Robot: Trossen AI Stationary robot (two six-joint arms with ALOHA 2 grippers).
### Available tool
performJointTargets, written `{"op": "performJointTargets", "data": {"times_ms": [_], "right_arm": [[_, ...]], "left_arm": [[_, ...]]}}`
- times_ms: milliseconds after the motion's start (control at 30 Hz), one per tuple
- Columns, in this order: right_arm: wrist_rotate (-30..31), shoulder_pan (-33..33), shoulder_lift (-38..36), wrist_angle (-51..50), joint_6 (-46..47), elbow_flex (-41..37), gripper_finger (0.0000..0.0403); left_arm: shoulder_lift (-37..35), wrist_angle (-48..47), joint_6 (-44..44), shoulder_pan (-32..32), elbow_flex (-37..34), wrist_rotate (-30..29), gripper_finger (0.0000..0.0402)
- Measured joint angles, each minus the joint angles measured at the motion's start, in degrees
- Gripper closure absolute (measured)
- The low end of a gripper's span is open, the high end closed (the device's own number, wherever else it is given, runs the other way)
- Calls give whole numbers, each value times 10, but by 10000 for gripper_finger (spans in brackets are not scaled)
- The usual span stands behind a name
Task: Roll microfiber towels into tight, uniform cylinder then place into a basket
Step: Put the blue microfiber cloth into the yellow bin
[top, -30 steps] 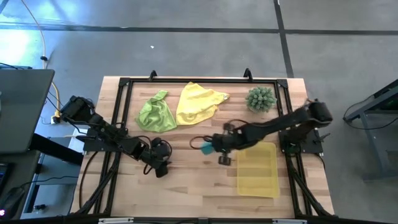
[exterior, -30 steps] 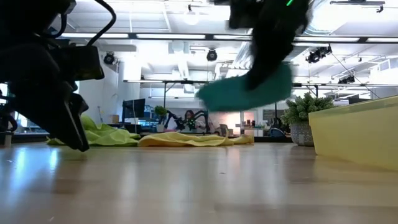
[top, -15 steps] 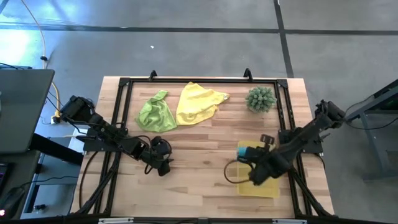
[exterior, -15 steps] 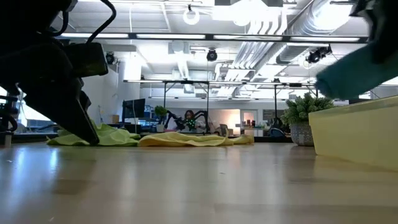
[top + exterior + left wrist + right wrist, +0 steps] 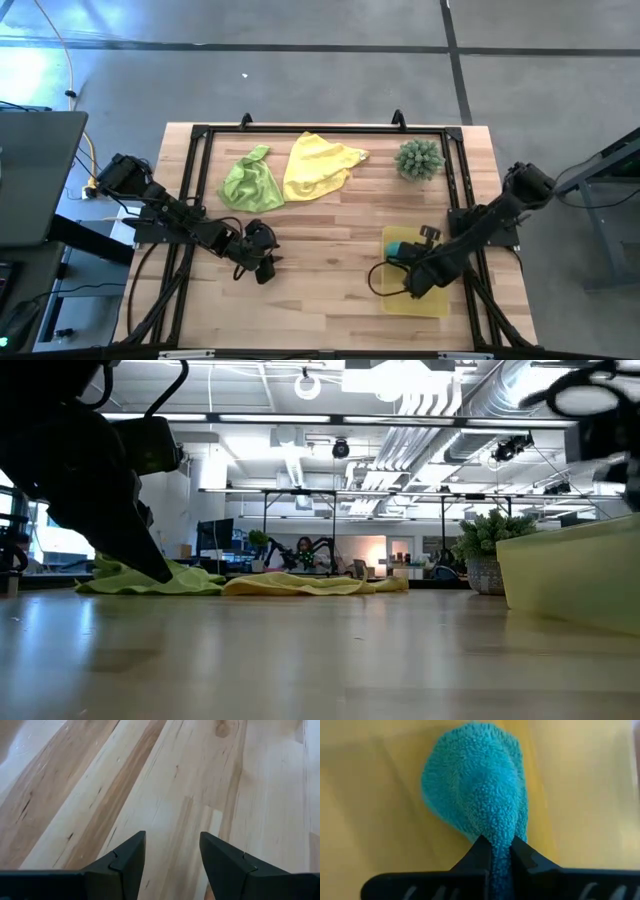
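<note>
- The left gripper [image 5: 263,270] hangs over bare table [image 5: 320,290], fingers [image 5: 125,862] partly open around nothing.
- The lime green towel [image 5: 249,181] and yellow towel [image 5: 318,165] lie crumpled at the far edge.
- The right wrist view shows the right gripper [image 5: 499,849] pinched tight on the teal towel [image 5: 477,785] inside the basket [image 5: 432,296].
</note>
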Motion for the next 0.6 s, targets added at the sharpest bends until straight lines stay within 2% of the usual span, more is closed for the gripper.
{"op": "performJointTargets", "data": {"times_ms": [267, 400, 600], "right_arm": [[3, -41, -4, 108, -79, -65, 398], [-2, -53, -12, 108, -104, -60, 398], [0, -60, -96, 116, -129, -48, 398]], "left_arm": [[0, 0, 0, 0, 0, 2, 225], [0, -1, 0, 0, 0, 2, 225], [0, -1, 0, 0, 0, 2, 225]]}}
